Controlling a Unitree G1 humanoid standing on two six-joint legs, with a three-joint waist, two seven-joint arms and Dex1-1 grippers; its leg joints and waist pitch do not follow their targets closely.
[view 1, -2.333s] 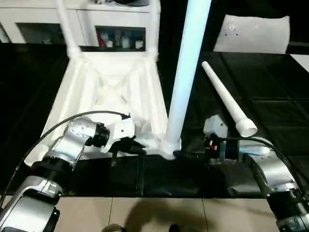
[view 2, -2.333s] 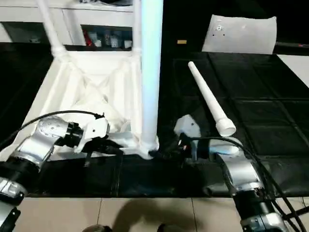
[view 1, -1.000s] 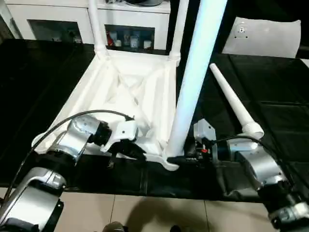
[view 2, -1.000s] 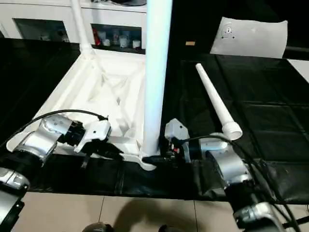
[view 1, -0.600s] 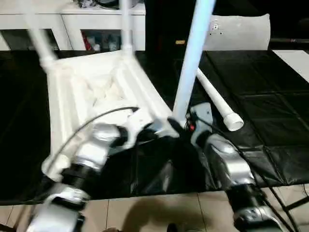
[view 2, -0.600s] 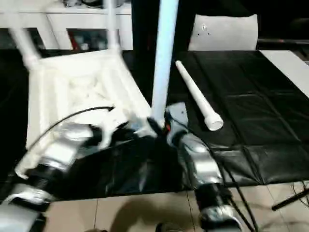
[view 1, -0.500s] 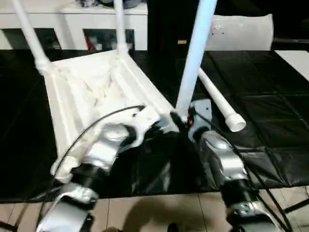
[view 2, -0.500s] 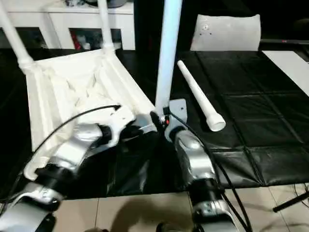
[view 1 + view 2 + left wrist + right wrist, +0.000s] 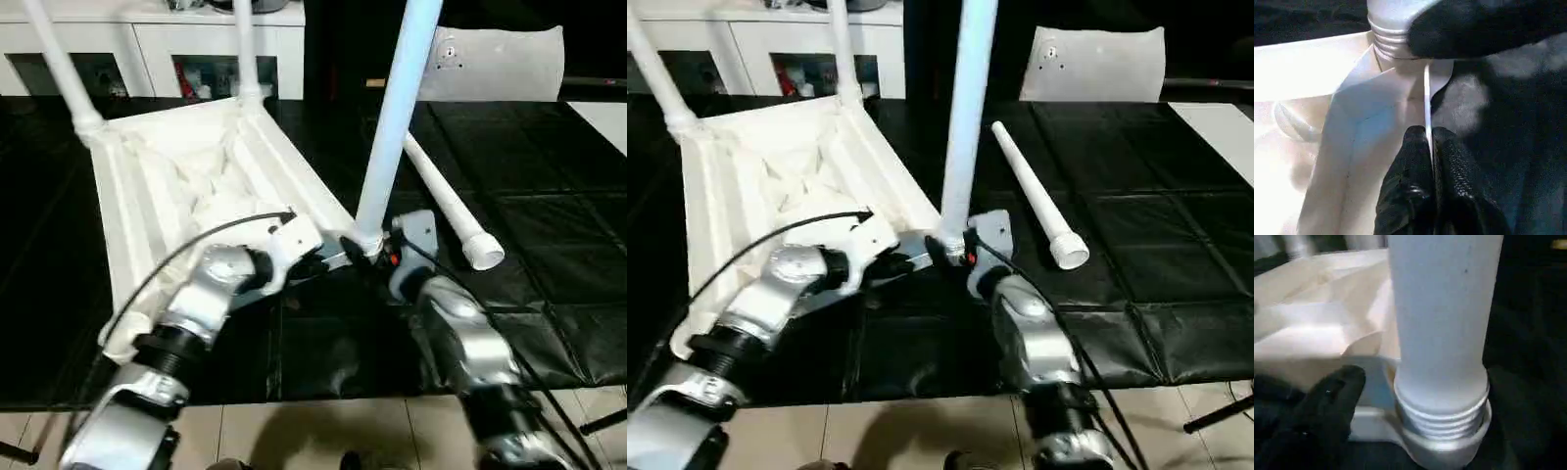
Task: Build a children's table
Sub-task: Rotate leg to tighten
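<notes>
We see a white plastic rectangular tabletop point(image 9: 186, 186) lying upside down, ribbed underside up, three long white tube legs point(image 9: 397, 117) standing upright in corner sockets, a fourth loose white tube leg point(image 9: 446, 206) lying flat beside it

Both silver forearms reached inward from the lower frame corners toward the centre. The left hand point(image 9: 1427, 147) was pinched shut on a thin white edge; the right hand point(image 9: 377, 257) sat close beside it.
</notes>
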